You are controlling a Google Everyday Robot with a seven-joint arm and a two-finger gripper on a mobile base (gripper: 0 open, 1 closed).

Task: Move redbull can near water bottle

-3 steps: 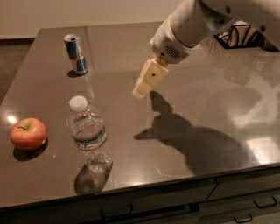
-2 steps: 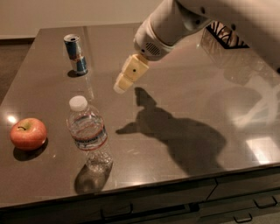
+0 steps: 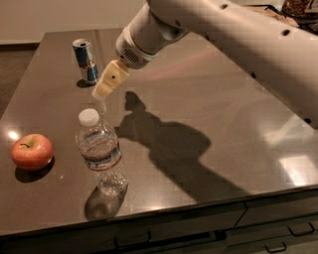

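Note:
The redbull can (image 3: 86,60) stands upright at the far left of the dark table (image 3: 208,99). The water bottle (image 3: 101,151) stands upright near the front left, with its white cap on. My gripper (image 3: 106,86) hangs above the table between the two, just right of the can and just beyond the bottle's cap. It holds nothing that I can see. The white arm reaches in from the upper right.
A red apple (image 3: 32,151) lies left of the bottle near the table's left edge. The table's front edge runs along the bottom, with drawers (image 3: 198,233) below. A dark object (image 3: 298,7) sits at the far right corner.
My gripper and arm have swung left across the table, from the middle to a spot beside the can and above the bottle. The can, bottle and apple have not moved.

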